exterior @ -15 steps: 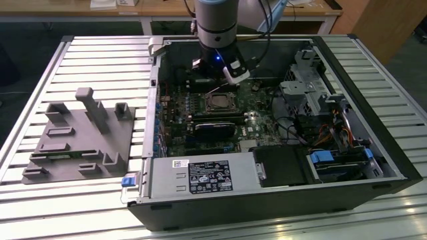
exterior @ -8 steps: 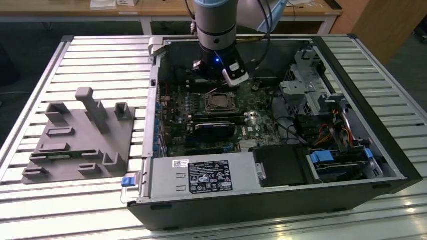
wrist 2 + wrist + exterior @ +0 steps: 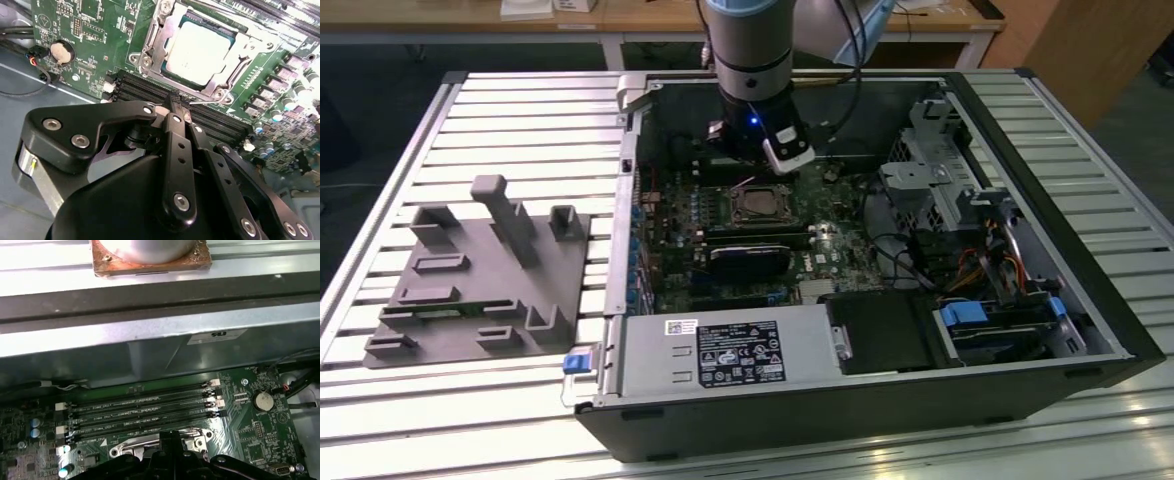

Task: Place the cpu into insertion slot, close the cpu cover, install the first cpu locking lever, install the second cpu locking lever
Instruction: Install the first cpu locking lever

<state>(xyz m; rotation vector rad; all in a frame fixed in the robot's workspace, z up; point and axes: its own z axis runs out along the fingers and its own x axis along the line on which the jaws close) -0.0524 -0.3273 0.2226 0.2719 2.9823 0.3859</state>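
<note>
The cpu [image 3: 200, 50] lies flat in the insertion slot [image 3: 754, 205] on the green board, grey face up. The silver cpu cover [image 3: 152, 47] is down around it, framing the chip. My gripper [image 3: 180, 102] hangs just past the socket's edge, over the black memory slots; it is also in the exterior view [image 3: 750, 178] and the first wrist view [image 3: 172, 436]. Its fingers are shut together, with the tips against the end of a thin wire locking lever [image 3: 207, 103] that runs along that side of the socket.
Several black memory slots [image 3: 145, 407] lie right beside the socket. A coin battery [image 3: 62, 51] sits on the board. The case's metal wall [image 3: 160, 340] rises close behind. A grey fixture [image 3: 480, 270] stands on the slatted table at the exterior view's left.
</note>
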